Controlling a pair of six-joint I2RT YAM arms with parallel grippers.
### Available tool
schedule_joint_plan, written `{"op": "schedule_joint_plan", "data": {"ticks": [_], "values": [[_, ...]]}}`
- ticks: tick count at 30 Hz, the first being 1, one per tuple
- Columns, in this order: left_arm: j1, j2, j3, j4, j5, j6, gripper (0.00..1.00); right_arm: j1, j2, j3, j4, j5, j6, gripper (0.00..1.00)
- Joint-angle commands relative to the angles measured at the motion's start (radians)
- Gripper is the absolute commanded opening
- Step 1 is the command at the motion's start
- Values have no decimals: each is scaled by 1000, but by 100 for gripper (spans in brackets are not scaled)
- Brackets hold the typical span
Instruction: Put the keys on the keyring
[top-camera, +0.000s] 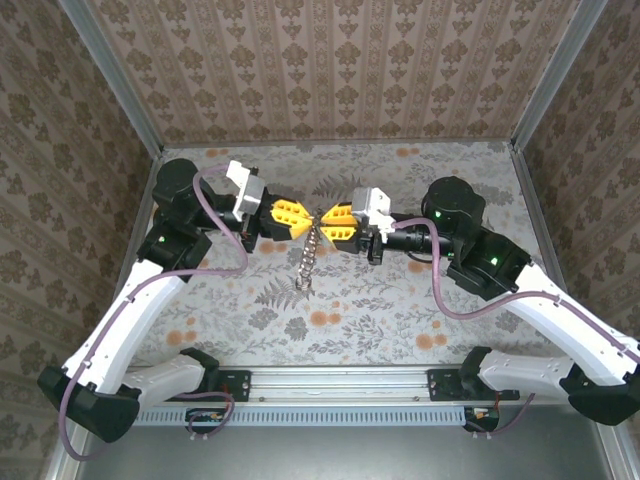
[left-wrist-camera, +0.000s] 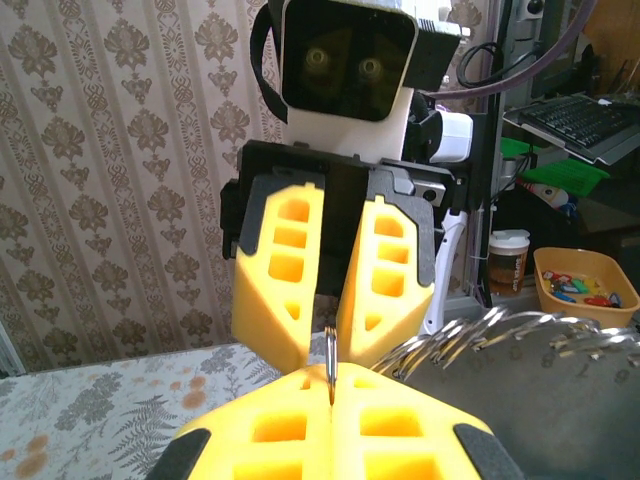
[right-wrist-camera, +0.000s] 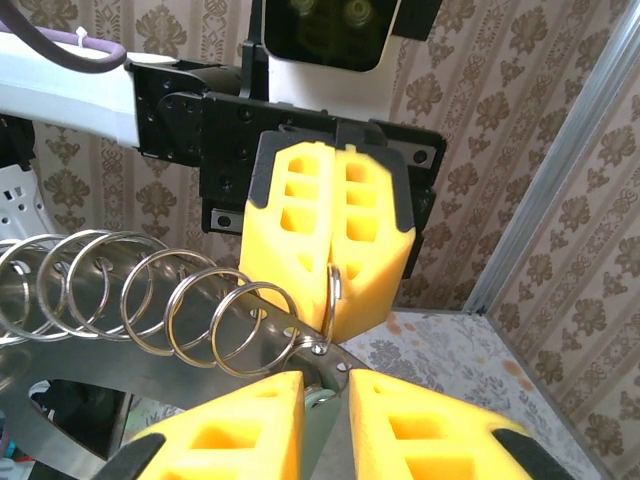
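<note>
Above the middle of the flower-printed tablecloth (top-camera: 450, 310), in the top view, the left gripper (top-camera: 311, 217) and the right gripper (top-camera: 326, 220) meet tip to tip. There are two grippers, each with two yellow block fingers. Between the tips hangs the keyring (top-camera: 310, 255), a thin chain of linked silver-grey metal split rings. It drops from the fingers toward the near edge. Its lower end hangs above the cloth, and whether a key sits there is too small to tell.

In the left wrist view, the left gripper (left-wrist-camera: 331, 385) is clenched on one thin end ring (left-wrist-camera: 330, 350), which stands upright out of the seam between the fingers. The right gripper (left-wrist-camera: 328, 345) faces it, with its fingers slanting in on either side of that ring and a narrow gap between them. The rest of the keyring (left-wrist-camera: 480, 335) curls off to the right, blurred. Beyond the table stand one orange tub (left-wrist-camera: 590, 305) of small coloured pieces and one lidded cup (left-wrist-camera: 508, 262) whose label is unreadable.

In the right wrist view, the left gripper (right-wrist-camera: 333, 320) pinches the end ring (right-wrist-camera: 333, 285) edge-on. At least five larger rings of the keyring (right-wrist-camera: 200, 310) overlap in a row to the left. The chain runs down to the gap of the right gripper (right-wrist-camera: 325, 378), whose fingers stand slightly apart. Whether they grasp anything I cannot tell.
</note>
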Motion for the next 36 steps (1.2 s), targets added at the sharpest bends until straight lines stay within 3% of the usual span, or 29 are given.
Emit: {"op": "schedule_joint_plan", "data": {"ticks": [1, 18, 31, 36], "values": [[-7, 9, 43, -5, 20, 13, 0, 6, 12, -10, 46, -46, 18, 20], [-3, 13, 48, -24, 39, 29, 0, 6, 66, 15, 43, -32, 13, 14], [-6, 28, 58, -15, 42, 18, 0, 7, 64, -5, 83, -53, 25, 14], [-5, 34, 70, -16, 55, 10, 0, 7, 43, -23, 66, -43, 13, 18]]}}
